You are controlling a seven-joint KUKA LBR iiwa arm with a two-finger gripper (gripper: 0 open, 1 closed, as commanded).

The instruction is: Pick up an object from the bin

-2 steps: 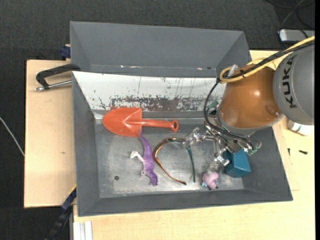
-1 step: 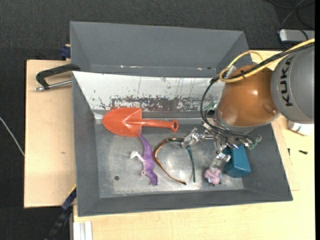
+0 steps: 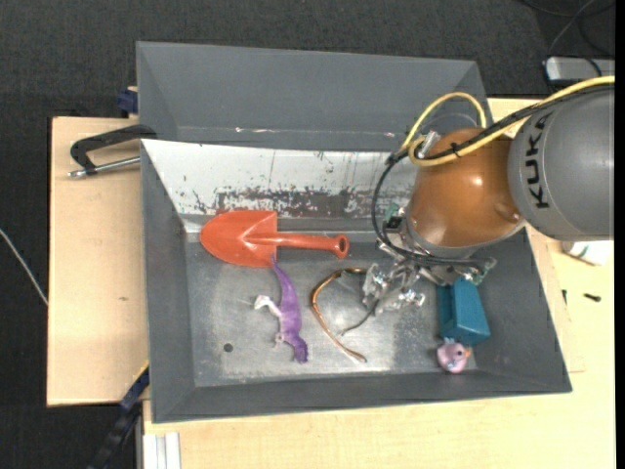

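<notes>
The orange cover (image 3: 459, 198) on the wrist and the grey arm behind it hid much of the bin's (image 3: 164, 291) right rear corner, and whatever lay under them could not be seen. Below the cover the gripper (image 3: 393, 289) was a tangle of shiny metal and dark cable, too cluttered to make out; whether it was released or clenched could not be told, and nothing could be seen grasped in it. It sat low over the floor in the right half of the bin, at the right side of a thin brown cord (image 3: 316, 306) that curled in a loop and trailed off toward the front wall. Whether the gripper touched the cord was unclear.

A blue block (image 3: 464, 311) stood just to the gripper's right, its top partly covered by the arm's parts, and a small pink toy (image 3: 452, 357) lay just in front of the block, near the front right corner. An orange shovel (image 3: 244, 237) lay along the back wall. A purple lizard (image 3: 288, 316) lay left of the cord, a white scrap (image 3: 264, 304) beside it. The front left part of the floor was bare
</notes>
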